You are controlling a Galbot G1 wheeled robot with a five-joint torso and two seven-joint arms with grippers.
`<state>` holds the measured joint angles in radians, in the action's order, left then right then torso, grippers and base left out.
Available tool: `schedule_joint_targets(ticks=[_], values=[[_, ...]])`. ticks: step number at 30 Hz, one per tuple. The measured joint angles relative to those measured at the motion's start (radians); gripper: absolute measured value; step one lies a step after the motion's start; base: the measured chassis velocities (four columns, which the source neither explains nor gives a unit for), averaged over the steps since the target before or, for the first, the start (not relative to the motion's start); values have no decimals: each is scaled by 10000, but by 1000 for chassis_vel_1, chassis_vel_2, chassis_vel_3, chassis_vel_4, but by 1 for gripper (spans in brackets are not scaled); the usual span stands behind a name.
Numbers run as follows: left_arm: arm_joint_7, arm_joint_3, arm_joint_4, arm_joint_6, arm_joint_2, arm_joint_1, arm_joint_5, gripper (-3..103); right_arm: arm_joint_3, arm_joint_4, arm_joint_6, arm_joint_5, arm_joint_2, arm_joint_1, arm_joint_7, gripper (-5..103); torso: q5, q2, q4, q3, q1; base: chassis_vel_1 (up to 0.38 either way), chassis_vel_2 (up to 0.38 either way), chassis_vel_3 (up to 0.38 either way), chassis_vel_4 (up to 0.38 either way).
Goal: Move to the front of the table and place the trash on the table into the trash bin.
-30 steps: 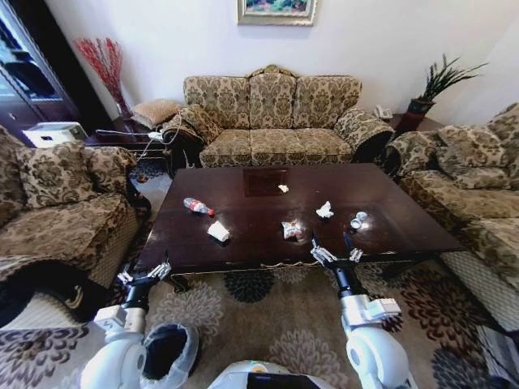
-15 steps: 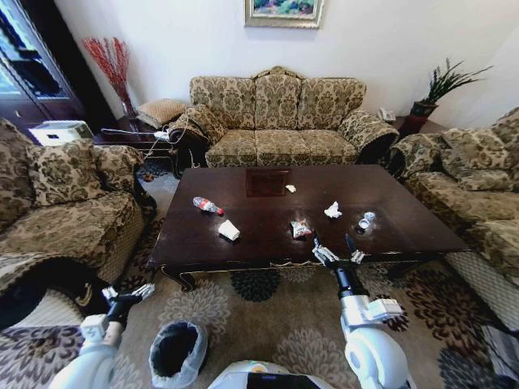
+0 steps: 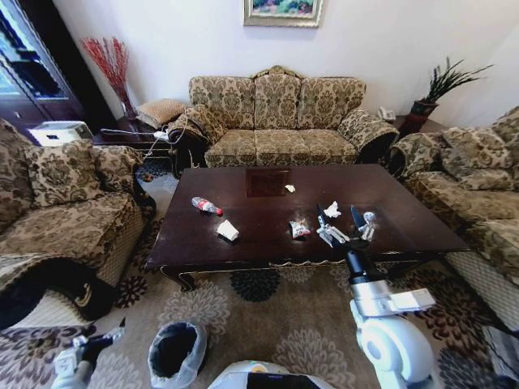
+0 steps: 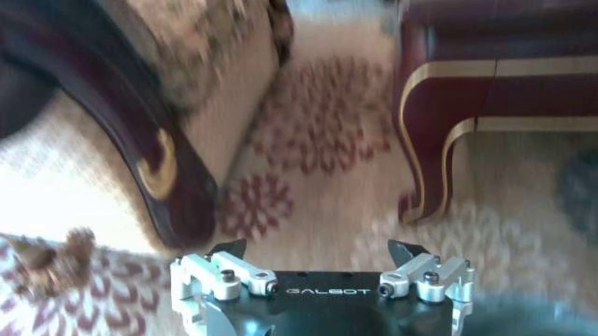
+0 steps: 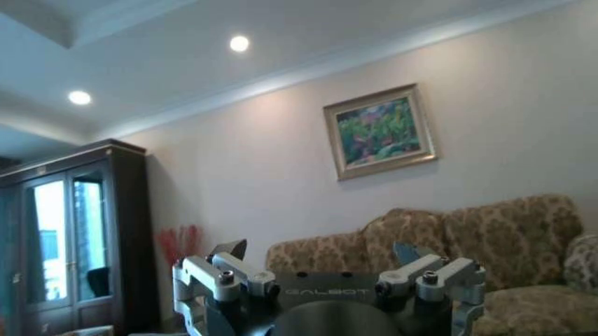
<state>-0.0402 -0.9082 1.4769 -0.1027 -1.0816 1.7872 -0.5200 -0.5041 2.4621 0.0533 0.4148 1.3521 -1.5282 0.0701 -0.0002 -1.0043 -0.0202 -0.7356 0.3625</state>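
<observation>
Right gripper (image 3: 342,225) released, jaws spread, raised over table (image 3: 243,243) centre-right; snack wrapper (image 3: 299,229) just left of it, tissue (image 3: 332,210) above. Left gripper (image 3: 104,336) (bottom left, released) far off.

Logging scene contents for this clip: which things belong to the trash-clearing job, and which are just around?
Job: table; bottle; tissues; snack wrapper; cup; trash bin; right gripper, open above the table; left gripper, open, low beside the bin.

Around: sofas; painting; plant; rug.
</observation>
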Motion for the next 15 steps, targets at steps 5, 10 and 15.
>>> schedule_joint_targets(ticks=[5, 10, 15], values=[[-276, 627, -1096, -220, 359, -639, 229, 98, -52, 101, 184, 19, -109, 96, 80, 100, -1, -1, 0, 1, -1, 0, 0, 0, 0], [-585, 1648, -3067, -108, 803, -1551, 897, 98, -154, -31, 1158, 179, 192, 301, -4, 100, 2, 0, 1, 0, 0, 0, 0, 0, 0], [-1009, 1974, -4356, 752, 786, -2000, 1788, 98, -82, -149, 1341, 21, 458, -125, -48, 100, 3, 0, 0, 0, -1, 0, 0, 0, 0]])
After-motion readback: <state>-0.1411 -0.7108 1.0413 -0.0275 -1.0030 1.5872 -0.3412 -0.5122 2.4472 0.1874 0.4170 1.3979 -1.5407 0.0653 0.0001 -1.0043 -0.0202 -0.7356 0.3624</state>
